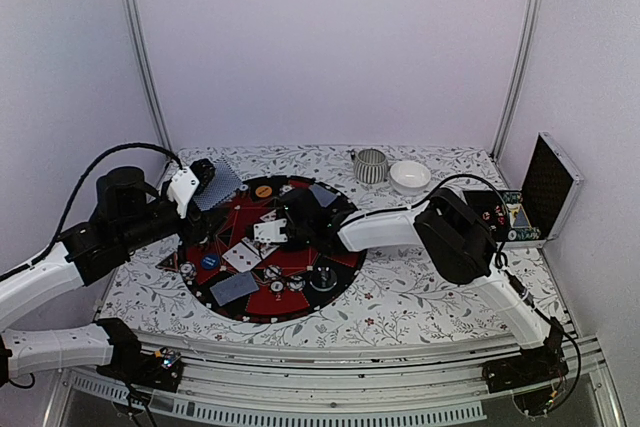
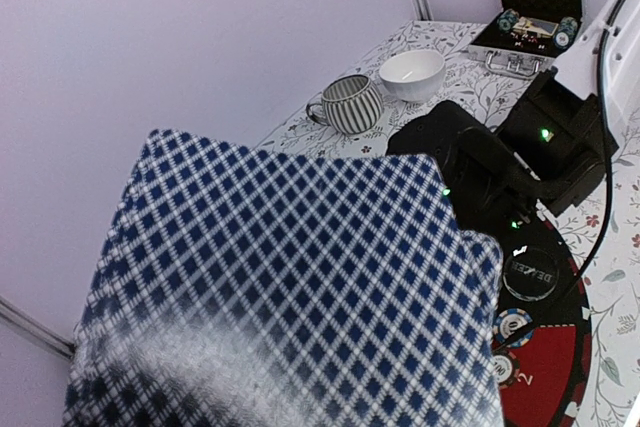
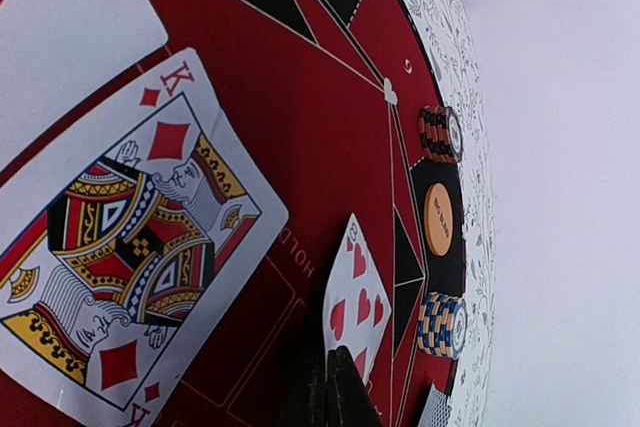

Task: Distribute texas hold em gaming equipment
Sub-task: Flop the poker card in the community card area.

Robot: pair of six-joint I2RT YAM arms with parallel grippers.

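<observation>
My left gripper (image 1: 197,185) is part open around a fan of blue-checked playing cards (image 1: 220,185), held above the mat's far left edge; the card backs (image 2: 290,287) fill the left wrist view and hide the fingers. My right gripper (image 1: 272,230) is low over the mat's middle, shut on the lower end of a face-up hearts card (image 3: 358,292); the fingertips (image 3: 333,392) are pressed together. A king of diamonds (image 3: 130,247) and another diamond card (image 3: 60,7) lie face up beside it. An orange chip (image 3: 438,219), a blue chip stack (image 3: 443,325) and a black-orange stack (image 3: 440,134) sit at the mat's rim.
The round red-and-black mat (image 1: 300,259) carries face-down cards (image 1: 233,289), a blue chip (image 1: 209,261) and a clear button (image 1: 322,279). A ribbed cup (image 1: 370,165) and a white bowl (image 1: 410,176) stand at the back. An open chip case (image 1: 530,202) is at the right.
</observation>
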